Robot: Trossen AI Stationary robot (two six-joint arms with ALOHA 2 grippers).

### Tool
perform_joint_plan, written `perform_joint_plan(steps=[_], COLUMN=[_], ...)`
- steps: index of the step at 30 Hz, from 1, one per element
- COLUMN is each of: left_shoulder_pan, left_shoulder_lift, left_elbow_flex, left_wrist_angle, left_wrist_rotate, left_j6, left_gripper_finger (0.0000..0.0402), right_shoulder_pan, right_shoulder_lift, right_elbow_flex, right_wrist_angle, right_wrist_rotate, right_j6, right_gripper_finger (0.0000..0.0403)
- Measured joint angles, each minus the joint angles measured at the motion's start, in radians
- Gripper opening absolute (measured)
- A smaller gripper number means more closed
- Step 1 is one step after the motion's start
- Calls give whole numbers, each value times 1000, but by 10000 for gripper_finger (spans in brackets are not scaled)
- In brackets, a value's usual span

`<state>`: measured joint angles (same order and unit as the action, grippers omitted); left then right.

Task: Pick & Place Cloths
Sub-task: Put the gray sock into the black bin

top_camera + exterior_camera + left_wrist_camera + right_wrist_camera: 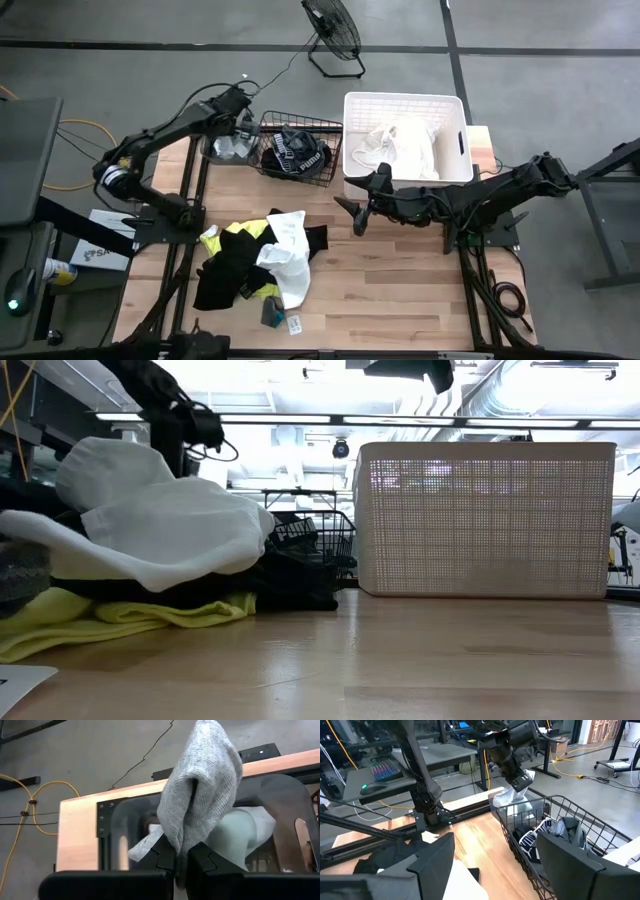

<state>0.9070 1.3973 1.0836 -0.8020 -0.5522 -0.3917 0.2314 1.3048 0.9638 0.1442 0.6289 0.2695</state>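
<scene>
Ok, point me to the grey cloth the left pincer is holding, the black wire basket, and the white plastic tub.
grey cloth [200,790]: left wrist view, middle of the hanging fold.
black wire basket [300,125]: high view, far rim wire.
white plastic tub [480,520]: low view, centre of its perforated side wall.

A robotics lab or workshop is shown. A wooden table [400,290] is set on a bare grey concrete floor [150,30] marked with dark lines. A black floor fan [333,32] is stood beyond the table's far edge, and yellow cables [30,802] are trailed over the floor off its left end. Desks with a lit keyboard [382,770] are seen beyond the table. Exposed ducts [520,395] and strip lights [400,422] are hung overhead.
</scene>
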Motion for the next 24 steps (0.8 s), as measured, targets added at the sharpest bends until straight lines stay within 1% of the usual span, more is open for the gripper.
perform_joint_plan(steps=[3,5,13,15,24], left_shoulder_pan=[13,24,97,113,136], left_shoulder_lift=[38,62,140,151,219], left_elbow_flex=[0,0,0,0,0], left_wrist_angle=[16,21,14,17,20], left_wrist_rotate=[5,30,204,231,246], left_j6=[-3,-5,11,20,49], left_gripper_finger=[6,5,5,5,6], right_shoulder_pan=[0,0,0,2,5], right_shoulder_lift=[0,0,0,0,0], right_elbow_flex=[0,0,0,0,0], right_wrist_angle=[-22,-43,-76,-81,-83], right_wrist_rotate=[-1,-1,-6,-6,-6], right_j6=[28,47,78,91,101], right_gripper_finger=[275,275,275,275,275])
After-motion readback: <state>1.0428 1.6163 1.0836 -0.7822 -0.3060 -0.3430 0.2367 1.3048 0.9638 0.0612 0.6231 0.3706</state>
